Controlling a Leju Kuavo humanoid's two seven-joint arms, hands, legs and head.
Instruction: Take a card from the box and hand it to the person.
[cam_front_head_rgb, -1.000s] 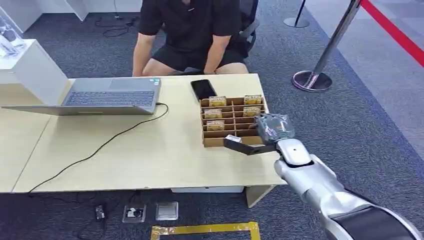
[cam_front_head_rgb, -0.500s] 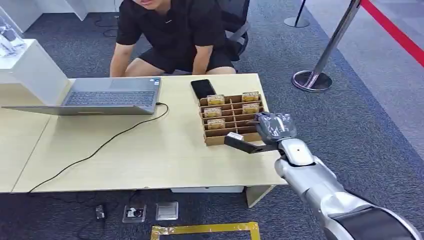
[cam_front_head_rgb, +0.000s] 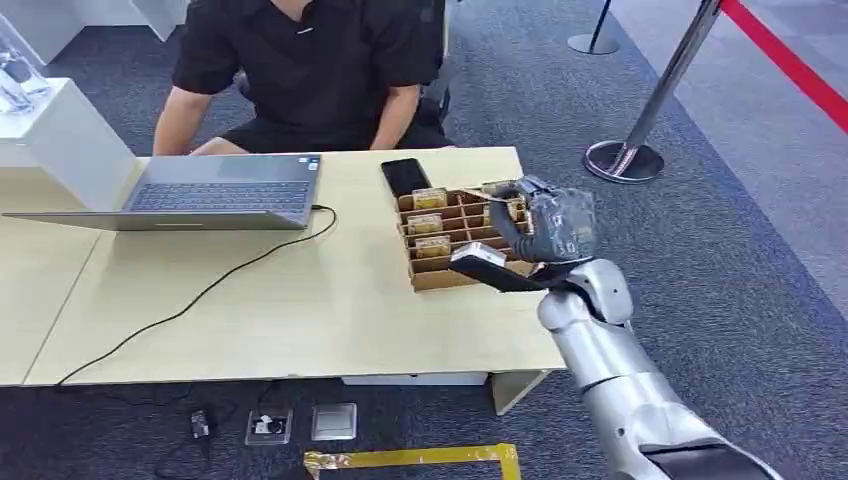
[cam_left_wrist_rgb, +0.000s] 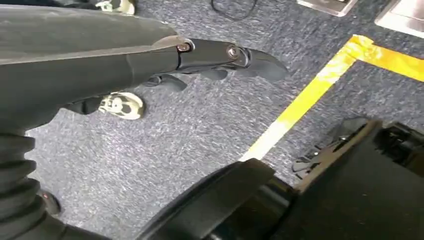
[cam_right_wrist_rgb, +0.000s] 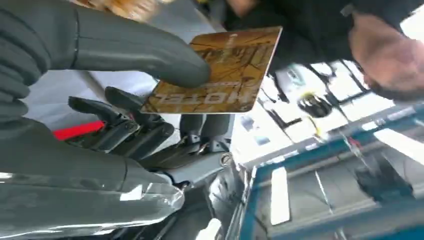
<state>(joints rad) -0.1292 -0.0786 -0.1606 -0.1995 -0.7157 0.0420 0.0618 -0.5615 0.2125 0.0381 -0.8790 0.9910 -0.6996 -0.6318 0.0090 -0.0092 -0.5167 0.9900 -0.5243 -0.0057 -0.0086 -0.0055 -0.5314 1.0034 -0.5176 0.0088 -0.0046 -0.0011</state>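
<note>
Only readable thing I can spot is "HOTEL" printed on the brownish card (cam_right_wrist_rgb: 220, 70) pinched in my right robot hand (cam_right_wrist_rgb: 125, 75), and from the wrist cam it reads upside down. There's smaller print on the card too, but it's too blurry to make out.

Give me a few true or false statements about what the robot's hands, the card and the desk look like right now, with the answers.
1. The right hand holds a brown card between thumb and fingers. True.
2. The phone lies inside the card box. False: it lies on the table, beside the box on the person's side.
3. The laptop is open with a cable running from it. True.
4. The left hand holds a card. False: it holds nothing and hangs over the carpet.
5. The person is already touching the card. False: the person sits behind the desk, and no hand of theirs is on the card.
</note>
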